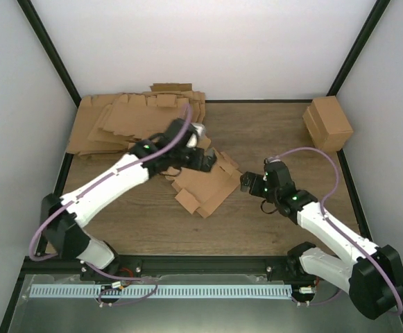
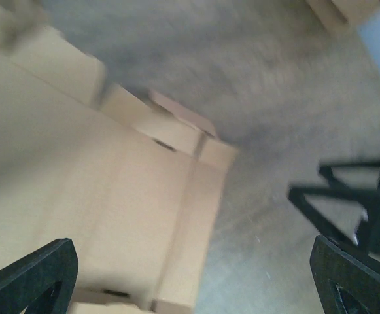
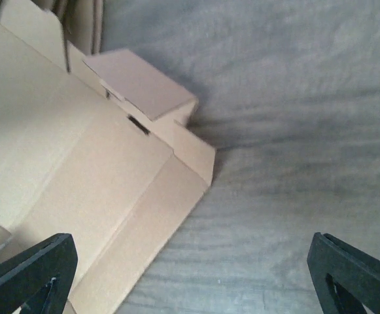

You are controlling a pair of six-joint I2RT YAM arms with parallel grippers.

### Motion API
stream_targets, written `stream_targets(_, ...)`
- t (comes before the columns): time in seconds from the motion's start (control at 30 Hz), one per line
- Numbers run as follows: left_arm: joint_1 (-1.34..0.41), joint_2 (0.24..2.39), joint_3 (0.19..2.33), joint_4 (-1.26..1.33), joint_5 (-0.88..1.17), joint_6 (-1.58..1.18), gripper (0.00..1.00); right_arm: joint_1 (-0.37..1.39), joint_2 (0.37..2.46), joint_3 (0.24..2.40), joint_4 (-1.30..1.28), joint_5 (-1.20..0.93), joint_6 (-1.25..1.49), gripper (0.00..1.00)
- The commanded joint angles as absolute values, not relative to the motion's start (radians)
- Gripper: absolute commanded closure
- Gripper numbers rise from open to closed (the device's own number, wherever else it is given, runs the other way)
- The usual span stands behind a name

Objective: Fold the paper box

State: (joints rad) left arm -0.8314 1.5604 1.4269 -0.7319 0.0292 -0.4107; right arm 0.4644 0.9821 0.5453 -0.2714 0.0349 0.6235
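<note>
I am just starting the folds, I think. The paper box (image 1: 204,187) is lying mostly flat in the middle of the worktop (image 1: 270,222), one small flap (image 3: 140,82) sticking up. My left gripper (image 1: 202,158) is hanging over its far edge, fingers (image 2: 33,275) wide apart, holding nothing. My right gripper (image 1: 245,182) is waiting beside its right edge, wide apart too. Next I am needing to pinch a side flap and stand it up. I am seeing no words or labels.

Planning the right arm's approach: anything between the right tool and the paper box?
Nothing visible. The open right tool is at the paper box's right edge with nothing between them. The sheet pile and the brown carton sit well off that line.
</note>
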Motion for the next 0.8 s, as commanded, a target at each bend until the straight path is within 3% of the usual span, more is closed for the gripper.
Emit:
stream_targets(0.0, -0.659, 1.474, 1.339, -0.653, 0.071, -0.408, 0.00, 0.472, 1.037, 0.594, -0.373, -0.038, 0.708, 0.00)
stream_targets(0.2, -0.427, 1.414, 1.216, -0.588, 0.106, -0.370, 0.00, 0.473, 1.095, 0.564, -0.322, -0.193, 0.797, 0.03)
stream_targets(0.43, -0.222, 1.513, 1.232, -0.532, 0.165, -0.340, 0.00, 0.472, 1.139, 0.502, -0.215, -0.325, 0.821, 0.04)
stream_targets(0.77, -0.147, 1.717, 1.376, -0.540, 0.263, -0.266, 0.00, 0.472, 1.126, 0.438, -0.144, -0.420, 0.800, 0.03)
